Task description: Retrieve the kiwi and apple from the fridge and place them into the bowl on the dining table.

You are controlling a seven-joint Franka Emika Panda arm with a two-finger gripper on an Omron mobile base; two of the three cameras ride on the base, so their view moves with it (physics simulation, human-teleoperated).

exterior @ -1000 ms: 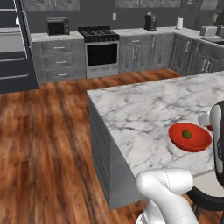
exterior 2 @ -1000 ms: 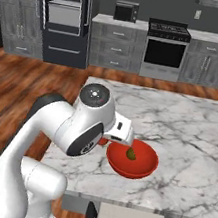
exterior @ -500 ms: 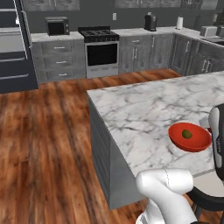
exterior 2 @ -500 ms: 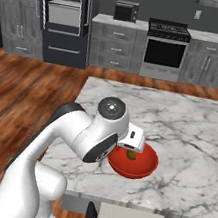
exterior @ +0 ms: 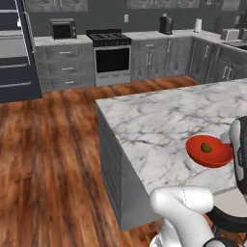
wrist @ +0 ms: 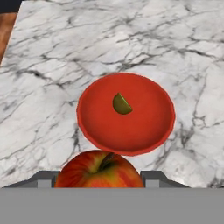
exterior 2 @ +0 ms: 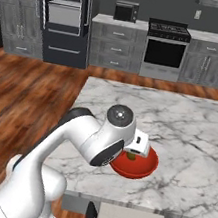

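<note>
Pincer point(wrist: 99, 186) holds the apple point(wrist: 99, 169) just short of the bowl point(wrist: 144, 131).

Its two tips are partly apart and squeeze the red apple between them, close to the near rim of the red bowl on the marble bench point(wrist: 52, 57). The kiwi point(wrist: 121, 104) already sits inside the bowl, a bit off the middle. I think the last step is under way: the apple needs to go forward until it is over the bowl, then get let go so it drops beside the kiwi and not on the rim. Nothing blocks the way on the bench. Far off, the fridge point(exterior 2: 63, 19) stands with a door open, near a stove point(exterior: 112, 53) and a microwave point(exterior: 62, 29).
</note>
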